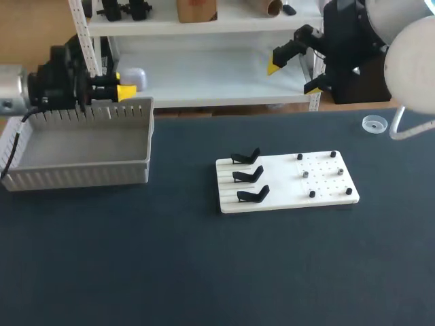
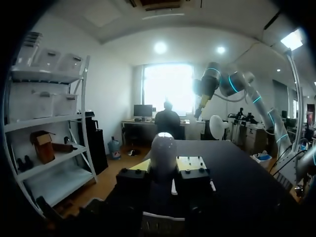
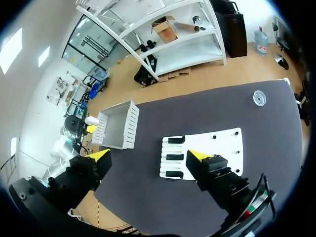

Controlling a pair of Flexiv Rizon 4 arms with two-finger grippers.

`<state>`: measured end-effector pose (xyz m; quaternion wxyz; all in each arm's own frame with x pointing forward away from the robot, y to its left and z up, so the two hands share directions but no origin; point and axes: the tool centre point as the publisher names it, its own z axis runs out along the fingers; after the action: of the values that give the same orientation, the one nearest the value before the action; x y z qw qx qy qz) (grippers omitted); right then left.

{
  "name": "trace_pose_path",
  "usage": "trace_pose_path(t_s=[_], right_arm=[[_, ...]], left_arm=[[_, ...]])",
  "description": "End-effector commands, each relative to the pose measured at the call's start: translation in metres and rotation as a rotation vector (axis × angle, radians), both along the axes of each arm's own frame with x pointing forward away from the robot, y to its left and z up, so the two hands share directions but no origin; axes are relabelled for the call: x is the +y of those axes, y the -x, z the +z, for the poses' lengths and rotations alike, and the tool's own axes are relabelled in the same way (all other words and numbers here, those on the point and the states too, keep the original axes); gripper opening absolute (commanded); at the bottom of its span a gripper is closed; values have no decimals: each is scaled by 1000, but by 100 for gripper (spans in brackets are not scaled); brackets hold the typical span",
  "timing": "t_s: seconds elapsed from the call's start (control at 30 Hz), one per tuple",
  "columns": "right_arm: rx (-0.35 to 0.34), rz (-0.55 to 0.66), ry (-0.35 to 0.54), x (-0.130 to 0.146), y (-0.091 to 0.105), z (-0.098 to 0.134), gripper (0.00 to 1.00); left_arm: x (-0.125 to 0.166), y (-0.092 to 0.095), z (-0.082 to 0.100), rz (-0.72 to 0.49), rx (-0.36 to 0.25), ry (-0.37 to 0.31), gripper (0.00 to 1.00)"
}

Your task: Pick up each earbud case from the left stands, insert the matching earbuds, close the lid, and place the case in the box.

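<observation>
Judged step: pick-up already made, with left gripper (image 1: 126,88) holding a pale rounded item over the grey box and right gripper (image 1: 293,77) raised at the table's far edge, its jaws spread and empty; three black stands (image 1: 248,175) on the white board (image 1: 285,183) (cases not distinguishable), bare table surrounding, grey box (image 1: 81,146) well apart.

Dark table (image 1: 136,272), white shelving (image 1: 204,75) behind, wooden floor (image 3: 256,64), bright window (image 2: 168,84)

Right arm (image 1: 410,64) white, rounded; end effector (image 1: 293,76) black (yellow tips).
</observation>
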<state>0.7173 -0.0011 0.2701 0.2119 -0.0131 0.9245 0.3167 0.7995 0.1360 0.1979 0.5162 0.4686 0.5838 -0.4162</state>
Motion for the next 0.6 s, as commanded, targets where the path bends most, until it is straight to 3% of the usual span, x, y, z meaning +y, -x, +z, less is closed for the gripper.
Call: trace_pose_path(t_s=[0.03, 0.17, 0.3, 0.5, 0.6], right_arm=[[-4, -7, 3, -1, 3, 1, 100], [-4, -7, 3, -1, 3, 1, 100], [-4, -7, 3, -1, 3, 1, 100], [-4, -7, 3, -1, 3, 1, 100], [-4, -7, 3, -1, 3, 1, 100]], left_arm=[[13, -16, -22, -46, 35, -15, 0], [29, -22, -45, -7, 75, -17, 0], [40, -23, -64, 29, 130, -76, 0], [53, -10, -82, 53, 197, -183, 0], [60, -6, -93, 79, 234, -202, 0]])
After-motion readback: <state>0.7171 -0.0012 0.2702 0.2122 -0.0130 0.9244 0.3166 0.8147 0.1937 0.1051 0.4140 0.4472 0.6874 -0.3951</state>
